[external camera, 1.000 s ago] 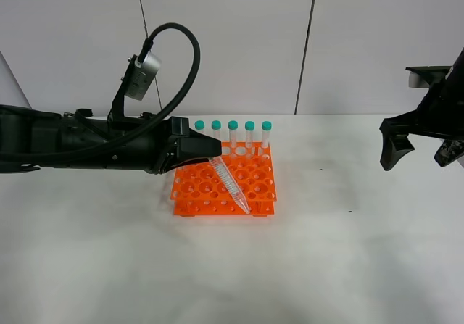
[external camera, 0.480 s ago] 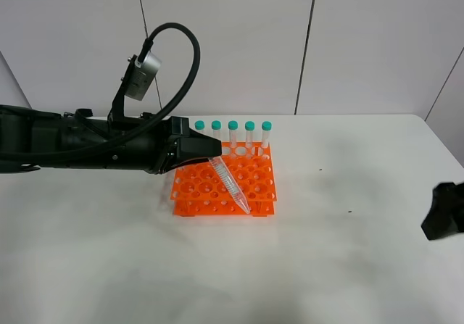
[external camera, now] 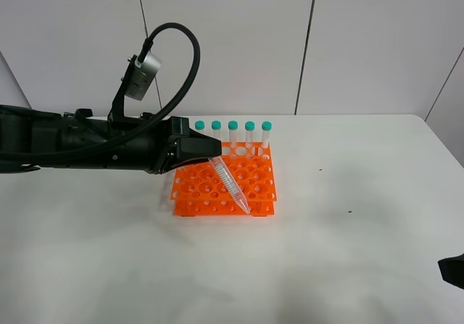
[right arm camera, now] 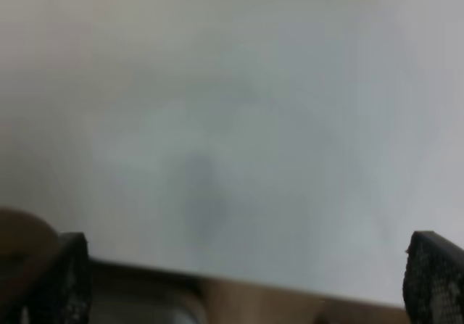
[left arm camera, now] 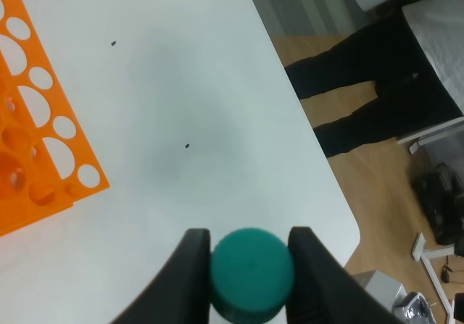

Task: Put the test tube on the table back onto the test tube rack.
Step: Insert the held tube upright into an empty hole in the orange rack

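Nearest to us, the right end effector (right arm camera: 243, 270) is moving well above bare counter (external camera: 326, 251). Its fingers are spread wide with nothing between them, so it's out of this play.

Further in, the left end effector (external camera: 209, 154) has the test tube (external camera: 228, 183). The wrist view shows both fingers (left arm camera: 190, 266) clamped on the teal cap (left arm camera: 251, 259). The tube slants down and away from that end effector, with its pointed tip over the front edge of the orange rack (external camera: 194, 188). I cannot tell whether the tip is touching.

Here's the danger: the tube is tilted, not upright. Push down now and I'd expect the tip to catch a rim between holes or skid off the front edge. Let go now and it probably ends up lying across the grid or rolling onto the counter. It's also held by the cap alone, so the tube could swing.

The count: one rack, one tube in the grip, and beyond the end effector five upright tubes (external camera: 233, 134) in the back row. The arm may be hiding more.
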### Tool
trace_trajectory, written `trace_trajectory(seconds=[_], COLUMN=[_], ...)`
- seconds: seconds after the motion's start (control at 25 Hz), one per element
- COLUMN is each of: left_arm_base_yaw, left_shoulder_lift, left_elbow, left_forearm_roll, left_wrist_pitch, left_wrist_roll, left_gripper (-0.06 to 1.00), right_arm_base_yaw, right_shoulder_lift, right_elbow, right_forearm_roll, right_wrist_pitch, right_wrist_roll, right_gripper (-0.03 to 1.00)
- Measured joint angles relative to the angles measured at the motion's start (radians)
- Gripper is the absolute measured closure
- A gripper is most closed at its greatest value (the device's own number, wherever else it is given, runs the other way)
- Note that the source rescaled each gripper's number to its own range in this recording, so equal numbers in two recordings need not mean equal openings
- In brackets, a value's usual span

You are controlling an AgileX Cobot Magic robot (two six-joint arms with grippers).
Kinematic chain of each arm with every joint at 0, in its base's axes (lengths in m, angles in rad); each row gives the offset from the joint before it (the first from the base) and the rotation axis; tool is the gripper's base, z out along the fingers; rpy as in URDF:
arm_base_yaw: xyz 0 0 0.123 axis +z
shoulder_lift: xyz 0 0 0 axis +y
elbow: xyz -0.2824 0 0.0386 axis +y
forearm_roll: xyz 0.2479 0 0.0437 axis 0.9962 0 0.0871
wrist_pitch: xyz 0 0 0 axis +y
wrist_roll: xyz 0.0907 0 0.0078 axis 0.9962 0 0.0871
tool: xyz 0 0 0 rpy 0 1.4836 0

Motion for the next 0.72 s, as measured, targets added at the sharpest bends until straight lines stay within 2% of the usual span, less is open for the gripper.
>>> trace_trajectory(seconds=[0.24, 0.48, 0.72], left_arm_base_yaw=[0.0, 0.0, 0.0], left_shoulder_lift=[0.0, 0.0, 0.0], left_elbow=[0.0, 0.0, 0.0], left_forearm_roll=[0.0, 0.0, 0.0], left_wrist_pitch=[0.0, 0.0, 0.0], left_wrist_roll=[0.0, 0.0, 0.0], left_gripper=[0.94, 0.94, 0.94], right_arm_base_yaw=[0.0, -0.005, -0.098], right_shoulder_lift=[-0.174, -0.198, -0.284], right_elbow=[0.029, 0.029, 0.029], right_forearm_roll=[0.0, 0.002, 0.003], right_wrist_pitch=[-0.031, -0.031, -0.038], right_wrist_roll=[-0.001, -0.001, -0.001], right_gripper=[0.05, 0.05, 0.05])
